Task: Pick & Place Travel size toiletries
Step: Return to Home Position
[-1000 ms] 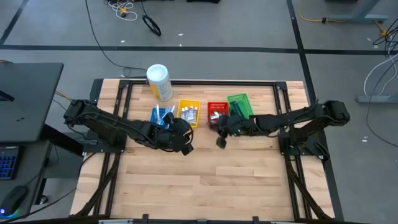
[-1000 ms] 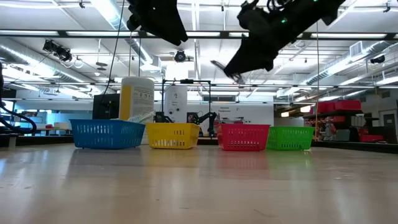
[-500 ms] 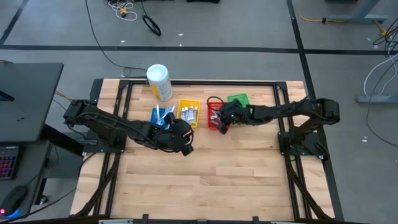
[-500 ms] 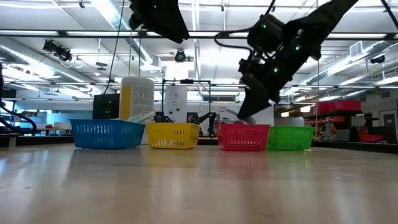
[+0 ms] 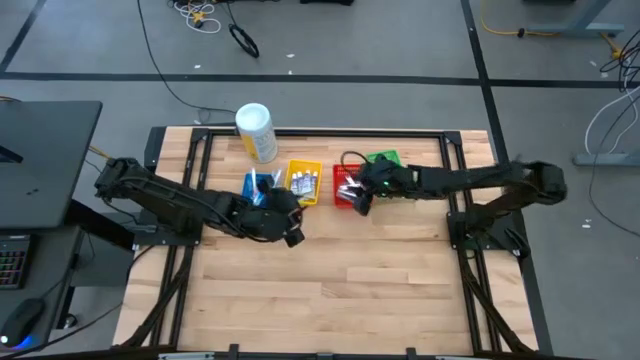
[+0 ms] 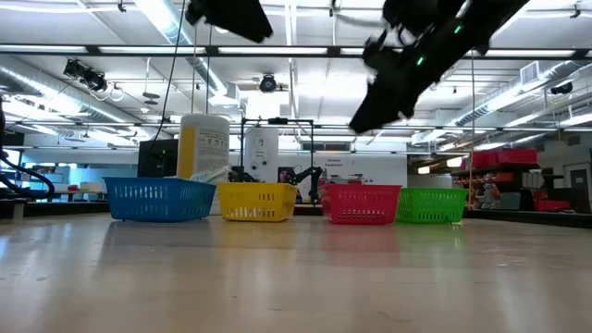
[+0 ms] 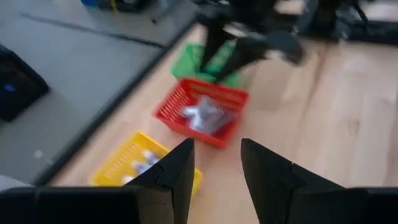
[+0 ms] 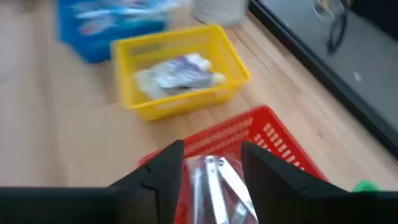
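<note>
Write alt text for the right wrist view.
The open right tool hangs over a red basket holding silver metal pieces. Beyond it on the wooden table stand a yellow basket with toothpaste tubes and a blue basket.

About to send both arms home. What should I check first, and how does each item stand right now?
1. Right end effector empty: ok, open over the red basket, nothing in it.
2. Left end effector empty: ok, open, holding nothing.
3. Silver pieces inside the red basket: ok.
4. Toothpaste tubes inside the yellow basket: ok.
5. Both end effectors raised above the basket rims: ok in the low view.
6. Green basket contents: cannot tell, partly hidden in the high view.
</note>
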Controlling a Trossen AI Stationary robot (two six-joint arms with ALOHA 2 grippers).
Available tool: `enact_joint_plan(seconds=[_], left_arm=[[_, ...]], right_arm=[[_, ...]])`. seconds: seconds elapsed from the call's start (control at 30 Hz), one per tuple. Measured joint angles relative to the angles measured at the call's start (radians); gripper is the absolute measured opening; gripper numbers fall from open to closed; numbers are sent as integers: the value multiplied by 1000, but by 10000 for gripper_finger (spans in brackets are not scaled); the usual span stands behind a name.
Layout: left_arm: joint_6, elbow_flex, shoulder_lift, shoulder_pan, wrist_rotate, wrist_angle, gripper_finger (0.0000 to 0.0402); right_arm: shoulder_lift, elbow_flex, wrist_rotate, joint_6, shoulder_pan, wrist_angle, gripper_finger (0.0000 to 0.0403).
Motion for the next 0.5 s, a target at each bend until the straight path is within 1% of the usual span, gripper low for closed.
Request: enact_joint_plan(seconds=[0.13,0.27,0.37,0.43,0.5], left_arm=[[15,0,-104,-7,-92,-59,138],[43,-32,-240,-22,-107,-152,138],[103,-106,-343,-35,-56,-177,138],[139,-180,-413,-35,2,-124,138],[167,-282,-485,-35,72,-53,138]], right_arm=[[-139,4,1,-82,76,-73,158],[-304,6,-14,-144,176,-149,113],[-411,6,-103,-201,253,-212,68],[-470,5,-178,-240,301,-242,43],[-522,0,-227,-256,344,-247,26]])
